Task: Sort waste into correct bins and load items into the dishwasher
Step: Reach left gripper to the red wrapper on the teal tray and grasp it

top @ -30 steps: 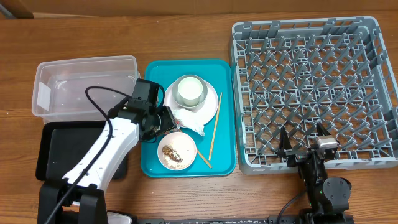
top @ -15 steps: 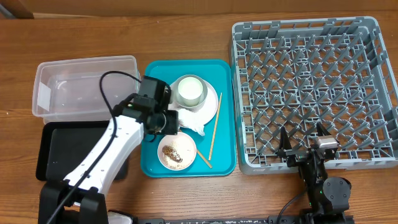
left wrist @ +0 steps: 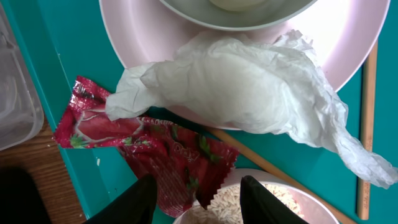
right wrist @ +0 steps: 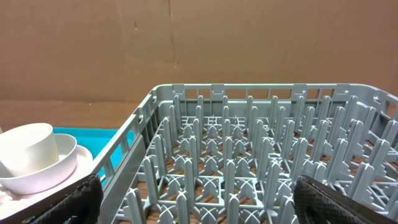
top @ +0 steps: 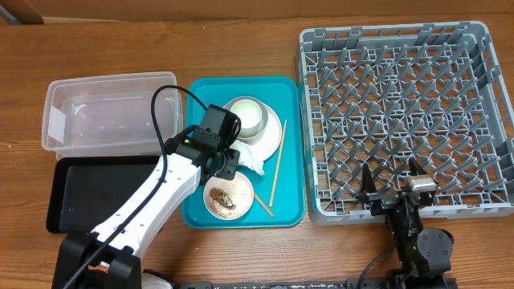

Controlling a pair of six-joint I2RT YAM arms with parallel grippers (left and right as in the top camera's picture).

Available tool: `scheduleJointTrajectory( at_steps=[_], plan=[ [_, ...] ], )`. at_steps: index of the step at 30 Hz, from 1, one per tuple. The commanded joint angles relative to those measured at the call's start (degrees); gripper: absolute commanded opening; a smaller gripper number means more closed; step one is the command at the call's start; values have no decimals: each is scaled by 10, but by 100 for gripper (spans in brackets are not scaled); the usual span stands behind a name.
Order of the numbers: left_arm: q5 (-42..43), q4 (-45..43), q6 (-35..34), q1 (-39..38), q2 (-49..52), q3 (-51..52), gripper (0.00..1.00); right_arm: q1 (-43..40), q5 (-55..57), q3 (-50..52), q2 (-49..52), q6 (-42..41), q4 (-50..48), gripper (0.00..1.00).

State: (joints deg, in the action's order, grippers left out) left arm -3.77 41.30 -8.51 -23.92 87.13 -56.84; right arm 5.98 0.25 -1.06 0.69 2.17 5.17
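We see the crumpled white tissue (left wrist: 249, 93) draped off the near edge of the pale pink plate (top: 275, 138), overlapping the flat red wrapper (left wrist: 155, 155). Rice grains (top: 225, 197) fill the small bowl (top: 247, 191) nearer us. The white cup (top: 245, 116) stands upright in the greyish bowl (right wrist: 62, 165) on the plate, with the chopsticks (top: 277, 172) to the right. The clear tub (top: 56, 112) and black tray (top: 52, 201) sit left, and the grey dish rack (top: 385, 30) right.

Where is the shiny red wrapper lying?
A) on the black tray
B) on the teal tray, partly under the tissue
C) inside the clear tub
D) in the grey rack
B: the left wrist view shows the red wrapper on the teal tray, its edge tucked under the white tissue.
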Motion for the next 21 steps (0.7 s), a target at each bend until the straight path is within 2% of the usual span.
scheduleJointTrajectory(
  at_steps=[1, 6, 21],
  plan=[
    [-18, -2, 12, -2, -2, 2, 43, -2, 1, 6, -5, 2, -3, 100],
    [-18, -8, 12, -2, -2, 2, 34, -2, 1, 6, -5, 2, -3, 100],
    [-7, -26, 12, -2, -2, 33, 34, -2, 1, 6, -5, 2, -3, 100]
  ],
)
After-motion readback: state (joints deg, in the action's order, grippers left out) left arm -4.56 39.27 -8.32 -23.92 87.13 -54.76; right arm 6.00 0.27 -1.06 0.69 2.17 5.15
